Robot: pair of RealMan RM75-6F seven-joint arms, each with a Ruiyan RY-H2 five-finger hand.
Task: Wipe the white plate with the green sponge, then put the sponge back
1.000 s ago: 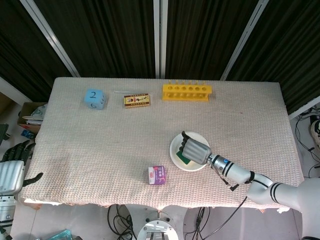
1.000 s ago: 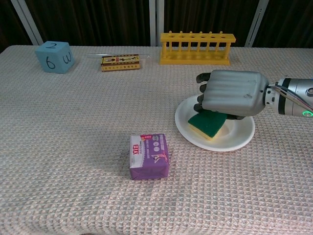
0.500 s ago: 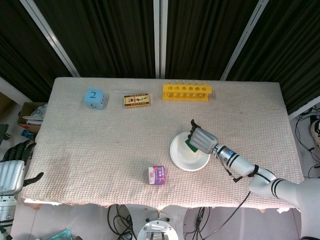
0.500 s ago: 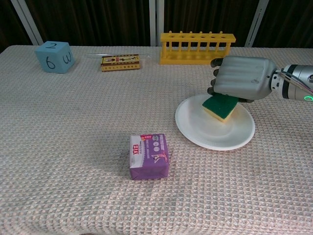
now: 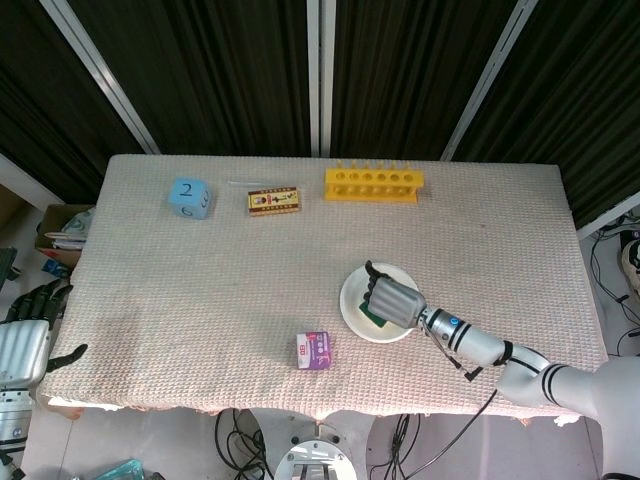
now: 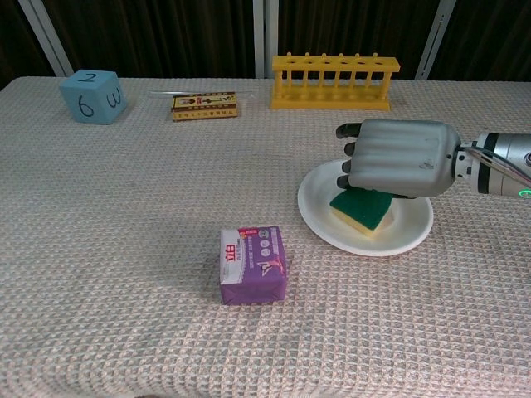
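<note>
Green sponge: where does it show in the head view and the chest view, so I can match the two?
Head view: sponge lower right of centre, mostly hidden under the right hand, on the plate.
Chest view: sponge right of centre, under the right hand, on the plate.
Shared landmark: purple packet, left of the plate.

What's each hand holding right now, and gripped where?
Right hand holds the green sponge from above by its green top, over the white plate. Left hand hangs off the table's edge, holding nothing.
</note>
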